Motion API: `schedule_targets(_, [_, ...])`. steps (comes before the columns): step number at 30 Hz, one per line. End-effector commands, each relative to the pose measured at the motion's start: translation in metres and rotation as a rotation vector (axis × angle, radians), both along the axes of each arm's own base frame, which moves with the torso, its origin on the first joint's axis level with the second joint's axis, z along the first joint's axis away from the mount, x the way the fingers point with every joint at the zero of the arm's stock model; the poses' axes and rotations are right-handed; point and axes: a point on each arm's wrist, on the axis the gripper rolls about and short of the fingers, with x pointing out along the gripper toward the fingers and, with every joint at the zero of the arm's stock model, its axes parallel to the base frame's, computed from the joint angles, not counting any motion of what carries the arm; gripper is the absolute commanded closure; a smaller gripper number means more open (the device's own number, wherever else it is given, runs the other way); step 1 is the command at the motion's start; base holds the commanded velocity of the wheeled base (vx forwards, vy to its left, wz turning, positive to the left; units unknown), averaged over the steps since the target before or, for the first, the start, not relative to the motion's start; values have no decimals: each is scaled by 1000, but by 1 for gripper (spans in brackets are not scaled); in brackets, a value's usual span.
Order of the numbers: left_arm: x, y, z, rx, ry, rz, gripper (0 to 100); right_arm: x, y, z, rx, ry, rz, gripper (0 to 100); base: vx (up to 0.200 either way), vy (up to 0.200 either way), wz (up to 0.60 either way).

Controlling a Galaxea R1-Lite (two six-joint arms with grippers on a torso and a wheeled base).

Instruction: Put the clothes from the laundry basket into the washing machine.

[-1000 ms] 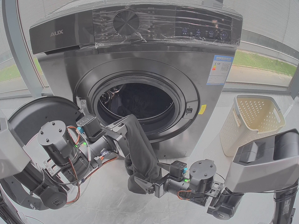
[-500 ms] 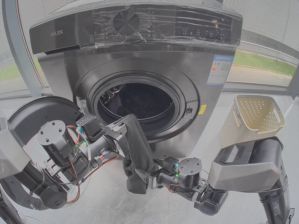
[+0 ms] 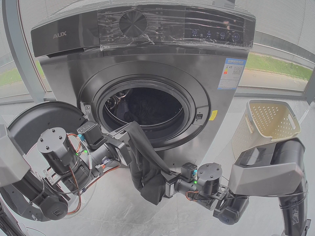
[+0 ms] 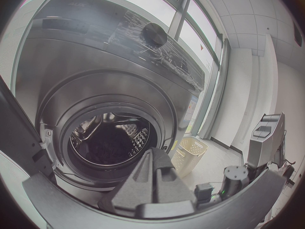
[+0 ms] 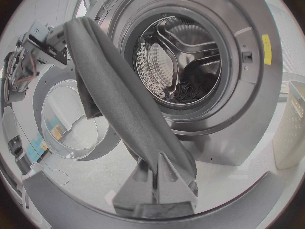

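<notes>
I've got the dark garment (image 3: pixel 144 161) strung between both grippers, in front of the washing machine (image 3: pixel 210 79) and just below its open mouth. The top end is pinched in the left gripper (image 3: pixel 126 133), fingers (image 4: pixel 165 182) closed tight on the cloth at the lower rim of the opening. From there a taut band slopes down to the right gripper (image 3: pixel 167 177), whose fingers (image 5: pixel 168 182) are also clamped shut on it. The slack bunches and hangs below, above the floor (image 3: pixel 124 210).

More dark clothes (image 5: pixel 190 86) lie low inside the drum. The laundry basket (image 3: pixel 272 122) stands upright on the floor, right of the machine.

As for print, a blue and white label (image 3: pixel 232 73) sits on the front panel at upper right, and a small yellow sticker (image 3: pixel 213 115) beside the door latch. Plastic film covers the control panel (image 3: pixel 213 30) and the dial (image 3: pixel 133 23).

My left arm comes in across the swung-open door (image 3: pixel 39 118), wrist pointing at the opening. My right arm is low, forearm reaching in from the right
</notes>
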Motion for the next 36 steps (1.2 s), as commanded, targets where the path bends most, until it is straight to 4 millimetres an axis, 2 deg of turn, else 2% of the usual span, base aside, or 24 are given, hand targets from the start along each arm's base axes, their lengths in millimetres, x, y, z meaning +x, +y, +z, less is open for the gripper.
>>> schedule_targets(1, [3, 14, -5, 16, 20, 43, 100, -8, -33, 46, -7, -80, -55, 100, 0, 0, 0])
schedule_targets(3, [3, 16, -6, 21, 23, 48, 100, -9, -37, 51, -11, -95, -60, 100, 0, 0, 0])
schedule_targets(5, [-2, 21, -8, 30, 38, 57, 100, -9, -48, 67, -23, -149, -73, 100, 0, 0, 0])
schedule_targets(9, [-4, 29, -10, 43, 50, 76, 100, -13, -53, 83, 2, -182, -69, 100, 0, 0, 0])
schedule_targets(14, [-9, 39, -10, 49, 51, 95, 100, -9, -60, 90, 18, -203, -96, 100, 0, 0, 0])
schedule_targets(19, [-14, 43, -8, 49, 49, 86, 100, -6, -62, 99, 41, -227, -109, 100, 0, 0, 0])
schedule_targets(22, [-19, 45, -5, 43, 41, 80, 100, -5, -61, 118, 91, -281, -121, 100, 0, 0, 0])
schedule_targets(26, [-19, 45, -5, 43, 41, 70, 100, -7, -62, 130, 116, -310, -122, 100, 0, 0, 0])
schedule_targets(36, [-13, 54, -1, 30, 27, 115, 100, -15, -66, 145, 139, -345, -121, 100, 0, 0, 0])
